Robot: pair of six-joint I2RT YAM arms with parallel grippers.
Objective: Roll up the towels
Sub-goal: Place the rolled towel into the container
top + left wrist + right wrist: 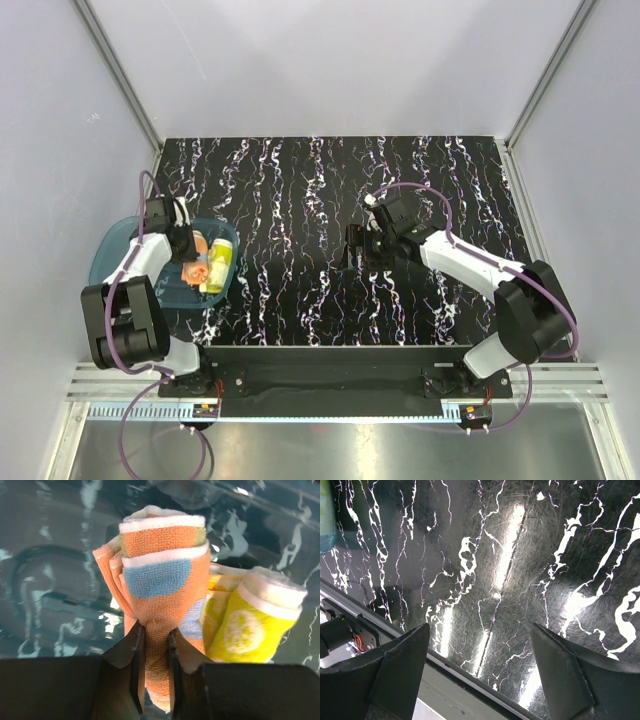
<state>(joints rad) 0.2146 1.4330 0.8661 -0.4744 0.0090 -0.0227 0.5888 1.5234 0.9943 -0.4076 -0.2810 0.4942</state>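
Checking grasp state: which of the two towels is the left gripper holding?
The orange towel with light blue patches: it is pinched in the left gripper. The yellow towel, rolled, lies free beside it in the blue tray.

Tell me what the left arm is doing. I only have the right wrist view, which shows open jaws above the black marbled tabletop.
Observer: Its jaws are closed on the orange towel, pinching one end of it.
Operator: Is that towel rolled?
Observer: It looks rolled up, orange with light blue patches. It is within the blue tray at the table's left edge. I cannot tell whether it rests on the tray floor.
Operator: And the second towel?
Observer: The yellow towel is a short roll, lying in the tray right beside the orange one.
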